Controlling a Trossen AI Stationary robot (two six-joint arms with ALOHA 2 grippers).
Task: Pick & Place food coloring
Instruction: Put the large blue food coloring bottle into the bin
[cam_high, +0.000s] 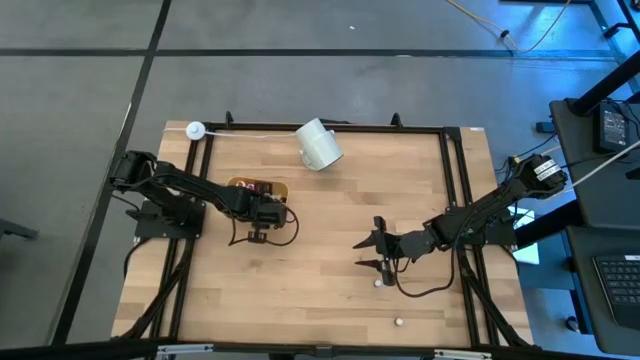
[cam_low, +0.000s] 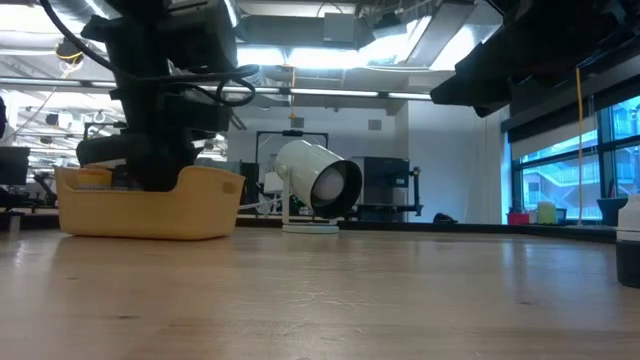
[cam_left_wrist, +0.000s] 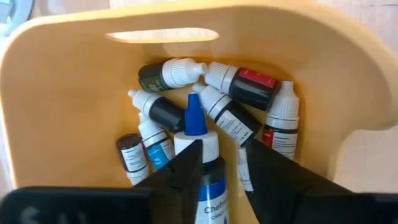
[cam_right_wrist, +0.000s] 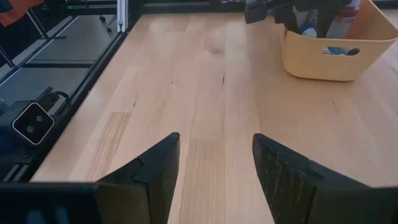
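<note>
The yellow-orange tray (cam_high: 240, 184) stands on the left half of the table and holds several food coloring bottles (cam_left_wrist: 236, 93) lying in a heap. My left gripper (cam_high: 262, 222) hangs over the tray's near side, open over a blue-capped bottle (cam_left_wrist: 208, 177). My right gripper (cam_high: 376, 246) is open above bare wood at mid-table; its wrist view shows nothing between the fingers (cam_right_wrist: 214, 168). Two small bottles (cam_high: 378, 283) (cam_high: 398, 322) rest on the table near the right gripper. My left gripper holds nothing; the blue-capped bottle is beneath its two open fingers, which come from above and point down into the tray. The bottle's blue cap (cam_left_wrist: 194, 118) points away past their tips toward the heap.
A white lamp stands near the far edge, its mouth (cam_low: 335, 186) facing the low camera. A white round thing (cam_high: 196, 129) sits at the frame's far left corner. Black rails border the table. Bare wood lies between tray and right gripper.
</note>
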